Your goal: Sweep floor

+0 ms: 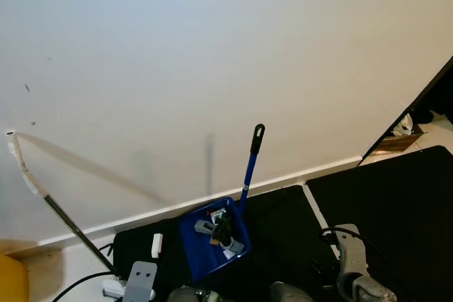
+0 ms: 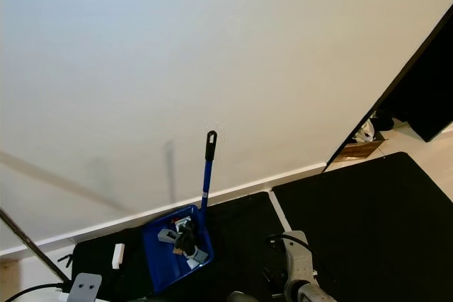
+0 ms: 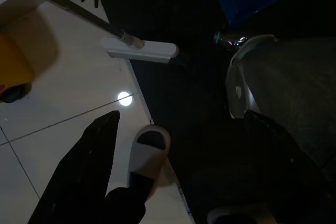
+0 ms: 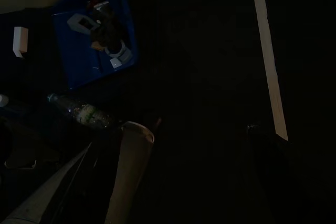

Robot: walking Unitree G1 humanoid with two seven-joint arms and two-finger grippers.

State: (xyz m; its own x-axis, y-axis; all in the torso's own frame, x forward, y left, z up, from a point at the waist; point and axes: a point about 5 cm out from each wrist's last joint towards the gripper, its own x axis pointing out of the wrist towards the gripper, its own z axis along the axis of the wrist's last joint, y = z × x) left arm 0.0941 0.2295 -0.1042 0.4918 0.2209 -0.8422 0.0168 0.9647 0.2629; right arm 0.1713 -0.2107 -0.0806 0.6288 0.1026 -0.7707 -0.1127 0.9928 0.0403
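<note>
Blue dustpan (image 1: 212,242) w/ debris sits on black mat (image 1: 283,224) at wall base, handle upright. Broom pole (image 1: 67,221) leans at left, head (image 3: 140,50) across mat edge.

Left gripper (image 3: 113,169) wide, empty; right gripper: open, empty.

Risk: blind reach could tip dustpan, spill debris.

Right wrist view adds plastic bottle (image 4: 79,112) beside dustpan.
</note>
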